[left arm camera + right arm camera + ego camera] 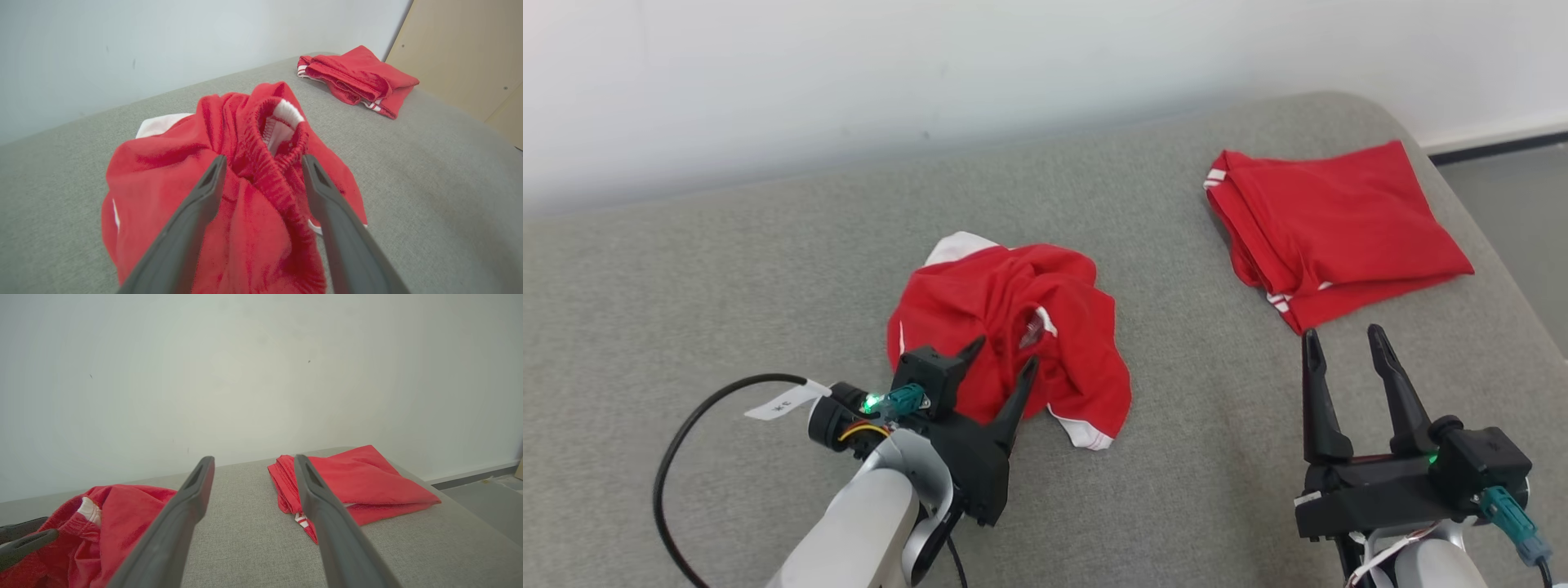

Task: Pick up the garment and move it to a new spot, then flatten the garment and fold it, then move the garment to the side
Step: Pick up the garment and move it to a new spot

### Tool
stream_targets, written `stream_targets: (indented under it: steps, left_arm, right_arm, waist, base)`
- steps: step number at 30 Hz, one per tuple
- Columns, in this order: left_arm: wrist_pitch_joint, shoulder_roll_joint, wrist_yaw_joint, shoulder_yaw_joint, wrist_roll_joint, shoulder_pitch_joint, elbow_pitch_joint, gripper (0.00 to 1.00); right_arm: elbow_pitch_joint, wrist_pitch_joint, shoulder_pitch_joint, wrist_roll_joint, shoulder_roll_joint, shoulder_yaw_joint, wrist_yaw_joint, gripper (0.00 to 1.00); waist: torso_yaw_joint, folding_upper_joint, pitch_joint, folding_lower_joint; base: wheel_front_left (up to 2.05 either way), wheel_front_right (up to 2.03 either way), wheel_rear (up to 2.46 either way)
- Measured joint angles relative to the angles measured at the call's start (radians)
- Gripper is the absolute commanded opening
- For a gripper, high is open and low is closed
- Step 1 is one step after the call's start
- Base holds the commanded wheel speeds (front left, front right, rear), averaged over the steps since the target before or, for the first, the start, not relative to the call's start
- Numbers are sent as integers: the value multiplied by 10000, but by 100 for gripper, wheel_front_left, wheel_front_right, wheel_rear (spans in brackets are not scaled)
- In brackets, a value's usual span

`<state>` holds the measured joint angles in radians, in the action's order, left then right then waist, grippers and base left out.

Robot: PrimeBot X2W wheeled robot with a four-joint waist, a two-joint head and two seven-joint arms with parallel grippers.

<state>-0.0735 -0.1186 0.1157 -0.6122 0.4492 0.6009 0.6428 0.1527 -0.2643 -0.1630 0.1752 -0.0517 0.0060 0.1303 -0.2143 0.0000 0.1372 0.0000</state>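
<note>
The garment (1013,327) is a crumpled red piece with white trim, heaped on the middle of the grey surface. My left gripper (1003,354) is open at its near edge. In the left wrist view the gripper (263,159) has its fingers spread on either side of the bunched elastic waistband (265,171), and the cloth (171,171) lies slack between them. The right gripper (1343,333) stands open and empty at the near right, well clear of the heap. In the right wrist view this gripper (253,459) points at the wall, with the heap (118,522) at the lower left.
A second red garment (1339,229), neatly folded, lies at the far right near the surface's rounded edge, beyond which the floor (1519,204) drops away. A black cable with a white tag (686,433) loops by my left wrist. A white wall runs along the back.
</note>
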Motion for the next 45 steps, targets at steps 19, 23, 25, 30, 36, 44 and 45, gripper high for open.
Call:
stream_targets:
  steps: [19, 23, 25, 30, 36, 44, 45]
  left_arm:
    - [-717, -2489, -1319, 1346, 217, -1385, -2571, 100]
    - [-698, -3091, -1971, 1948, 447, -2364, -3482, 100]
    - [-700, -3396, -2268, 2217, 497, -2901, -3881, 100]
    - [-702, -3820, -2844, 2633, 711, -4103, -4872, 100]
    - [-928, -3950, -3490, 2974, 815, -5209, -5737, 100]
    - [-1143, -4054, -4019, 3051, 713, -6137, -6230, 100]
    - [-1158, -4025, -4021, 3032, 715, -6205, -6234, 100]
  right_arm:
    - [-36, 0, 902, -167, 17, -644, 0, 100]
    - [-81, 0, 1085, -198, 8, -740, 0, 100]
    - [-107, 0, 1113, -217, 10, -788, 0, 100]
    - [-125, 0, 1355, -259, -13, -940, 0, 100]
    - [-167, 0, 1510, -272, -23, -1085, 0, 100]
    - [-186, 0, 1913, -347, -17, -1143, 0, 100]
    - [-188, 0, 1941, -347, -13, -1147, 0, 100]
  waist:
    - [1142, -1, -1394, -2]
    - [1365, 0, -1534, -1]
    - [1455, 0, -1577, -2]
    - [1660, 0, -1607, -1]
    - [1856, 0, -1599, 0]
    - [2009, 0, -1681, -1]
    - [2021, 0, -1679, -1]
  base:
    - [0, 0, 0]
    - [0, 0, 0]
    - [0, 0, 0]
    - [0, 0, 0]
    - [0, 0, 0]
    - [0, 0, 0]
    - [0, 0, 0]
